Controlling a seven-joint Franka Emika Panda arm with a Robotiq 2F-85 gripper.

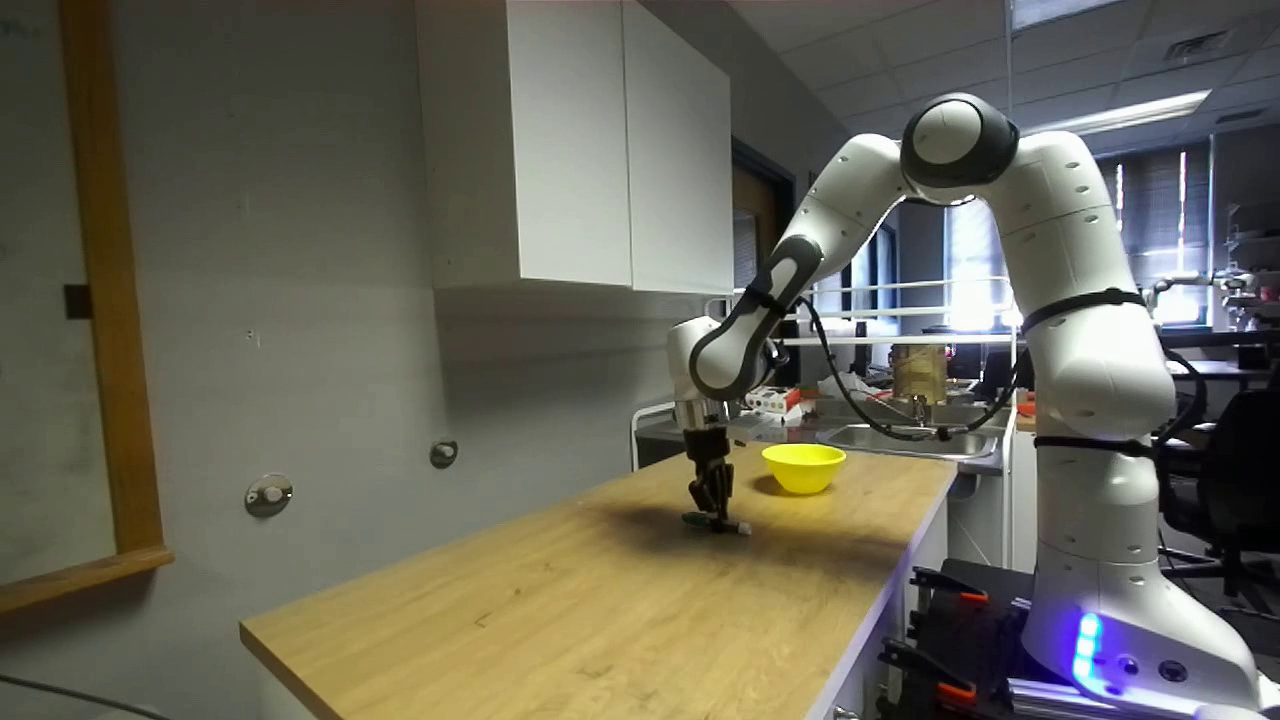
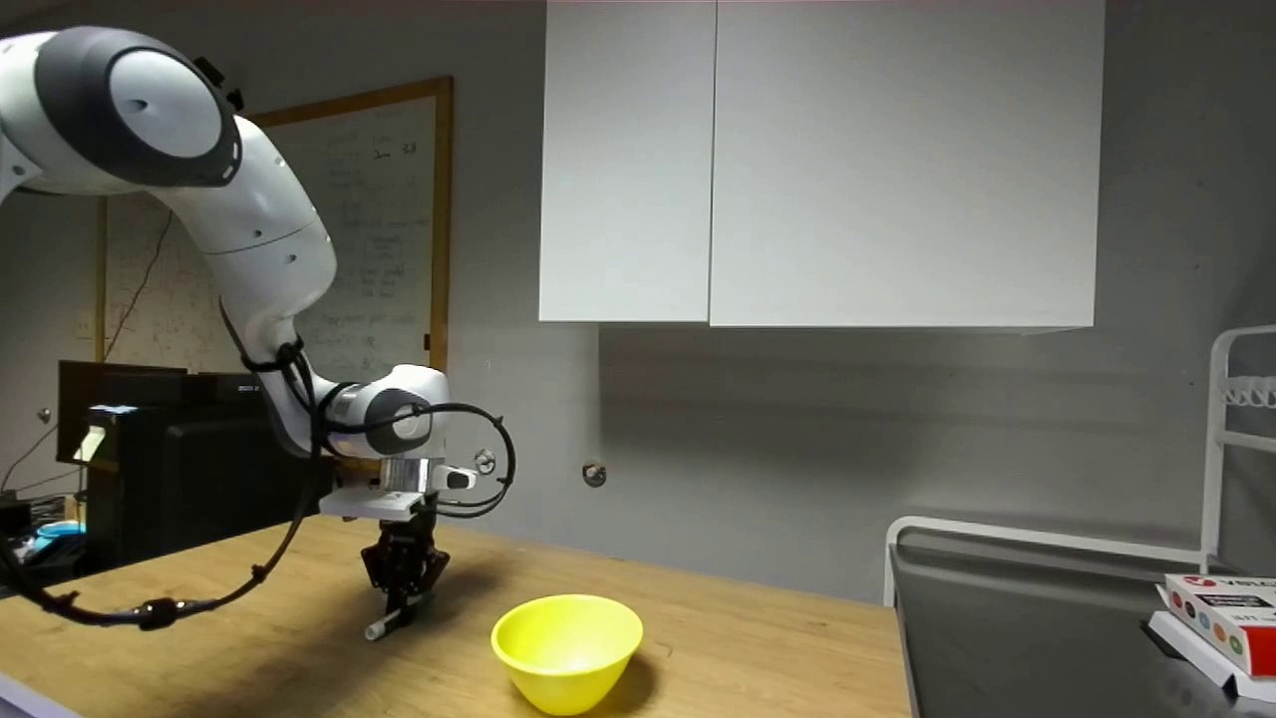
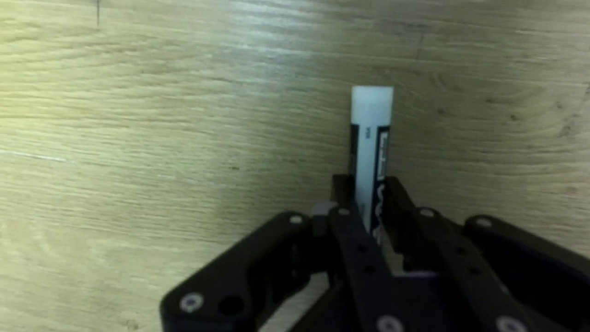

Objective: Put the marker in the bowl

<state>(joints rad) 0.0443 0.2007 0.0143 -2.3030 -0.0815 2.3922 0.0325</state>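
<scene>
The marker is a thin stick with a white and black body and a pale end; it shows in the wrist view (image 3: 368,147) and in both exterior views (image 1: 740,528) (image 2: 379,629). My gripper (image 3: 369,184) points down with its fingers closed on the marker's two sides, also in both exterior views (image 1: 714,518) (image 2: 403,610). The marker lies level, at or just above the table; I cannot tell if it touches. Its near part is hidden by the fingers in the wrist view. The yellow bowl (image 1: 804,470) (image 2: 566,653) stands upright, apart from the gripper, and is out of the wrist view.
The wooden table (image 1: 560,610) runs along a grey wall. A white wall cabinet (image 1: 570,150) hangs above. A metal sink (image 1: 910,440) and a white rack (image 2: 1037,543) lie beyond the table's end. A box (image 2: 1221,613) sits on the dark counter there.
</scene>
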